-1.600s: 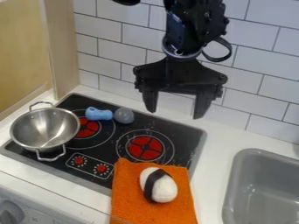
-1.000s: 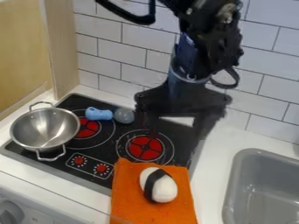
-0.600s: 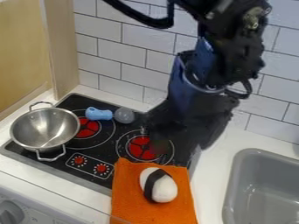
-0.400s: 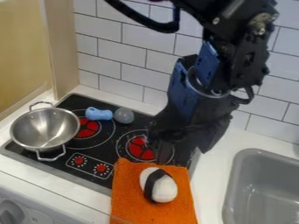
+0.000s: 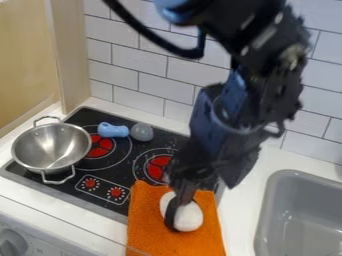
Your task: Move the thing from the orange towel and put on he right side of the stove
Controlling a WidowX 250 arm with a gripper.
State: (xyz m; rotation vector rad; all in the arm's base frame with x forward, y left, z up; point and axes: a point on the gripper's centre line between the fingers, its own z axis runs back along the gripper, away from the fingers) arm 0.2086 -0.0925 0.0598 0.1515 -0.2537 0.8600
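Gripper (image 5: 206,193) has descended toward orange towel (image 5: 150,230); fingers spread. Positions from stove (image 5: 124,168) centre: metal pan (image 5: 51,150), 9 o'clock; blue object (image 5: 113,130), 12 o'clock; black-banded white object (image 5: 190,218), on towel, 5 o'clock, partly behind one finger; sink (image 5: 300,215), 4 o'clock.

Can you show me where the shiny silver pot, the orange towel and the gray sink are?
Silver pot (image 5: 51,147): camera view, inside of the bowl.
Orange towel (image 5: 150,222): camera view, bare cloth on its left part.
Gray sink (image 5: 302,215): camera view, inside of the basin.
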